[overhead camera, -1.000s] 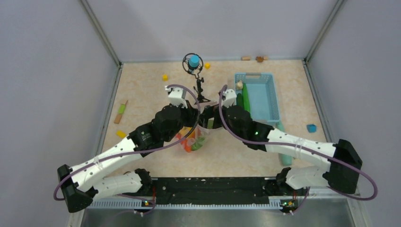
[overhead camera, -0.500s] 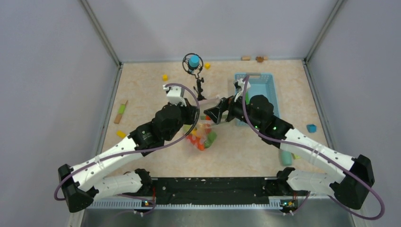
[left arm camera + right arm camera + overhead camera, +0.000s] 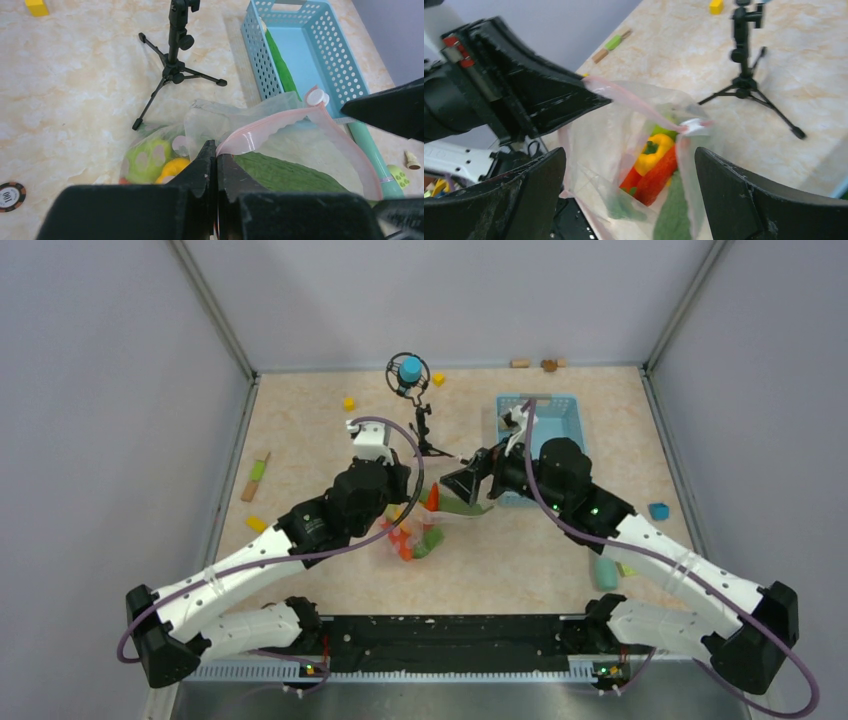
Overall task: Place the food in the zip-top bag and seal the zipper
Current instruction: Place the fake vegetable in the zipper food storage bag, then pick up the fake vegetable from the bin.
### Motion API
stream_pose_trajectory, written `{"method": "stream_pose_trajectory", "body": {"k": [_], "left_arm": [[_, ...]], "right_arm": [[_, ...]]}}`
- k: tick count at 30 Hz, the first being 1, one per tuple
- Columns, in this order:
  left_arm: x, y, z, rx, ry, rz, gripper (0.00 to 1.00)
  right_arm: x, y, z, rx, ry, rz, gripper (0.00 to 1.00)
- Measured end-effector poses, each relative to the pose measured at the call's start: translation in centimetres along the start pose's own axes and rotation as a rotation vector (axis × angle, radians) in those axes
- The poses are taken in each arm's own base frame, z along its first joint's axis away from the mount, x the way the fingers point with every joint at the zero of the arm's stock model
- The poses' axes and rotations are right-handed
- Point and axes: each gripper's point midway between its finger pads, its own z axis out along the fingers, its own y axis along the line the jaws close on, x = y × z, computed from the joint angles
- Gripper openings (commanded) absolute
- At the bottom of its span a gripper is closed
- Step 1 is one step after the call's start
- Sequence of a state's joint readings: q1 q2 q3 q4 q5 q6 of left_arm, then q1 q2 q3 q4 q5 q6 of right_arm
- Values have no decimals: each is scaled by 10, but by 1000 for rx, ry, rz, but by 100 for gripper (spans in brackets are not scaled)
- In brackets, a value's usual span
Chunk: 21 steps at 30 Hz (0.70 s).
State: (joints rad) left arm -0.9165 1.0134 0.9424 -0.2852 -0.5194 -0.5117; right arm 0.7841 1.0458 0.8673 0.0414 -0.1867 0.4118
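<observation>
Between left gripper (image 3: 216, 148) fingers, one zipper (image 3: 280, 121) pinched, right gripper (image 3: 630, 157) wide over one zip-top bag (image 3: 594, 127), one yellow pepper (image 3: 651, 152), one cucumber (image 3: 285, 175) inside.

The zip-top bag (image 3: 599, 125) looks blurred in the right wrist view, its bottom cut off at the edge.

— Where is the zip-top bag (image 3: 410, 530)?
— Centre of the top view, with the food (image 3: 420, 540) inside it. The tripod (image 3: 175, 60) stands just above it in the frame.
— And the basket (image 3: 565, 420)?
— Right of the tripod, upper right of centre. A cucumber (image 3: 280, 70) lies in it along its left side.
</observation>
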Motion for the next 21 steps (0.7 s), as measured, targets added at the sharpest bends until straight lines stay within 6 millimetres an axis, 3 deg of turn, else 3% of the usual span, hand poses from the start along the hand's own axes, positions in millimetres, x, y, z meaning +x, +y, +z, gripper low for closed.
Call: {"method": "stream_pose_trajectory", "body": {"k": [3,6,10,12,15,21], "left_arm": [[0,4,1,-21,-3,10,0],[2,8,4,-42,-1,19,0],[3,14,7,-69,4,24,0],[3,18,7,-81,5,26,0],[3,23,7,-100,4,28,0],[-5,31,0,-120,-28,12,0]], "right_arm": [[-12,-23,-9,88,-13,27,97],[-28,-76,-24,257,-46,94,96],[-28,-155,-49,502,-57,199,92],[-17,-194,-60,623,-33,253,90],[15,-243,-71,778,53,323,83],[73,-283,-68,878,268,369,72]]}}
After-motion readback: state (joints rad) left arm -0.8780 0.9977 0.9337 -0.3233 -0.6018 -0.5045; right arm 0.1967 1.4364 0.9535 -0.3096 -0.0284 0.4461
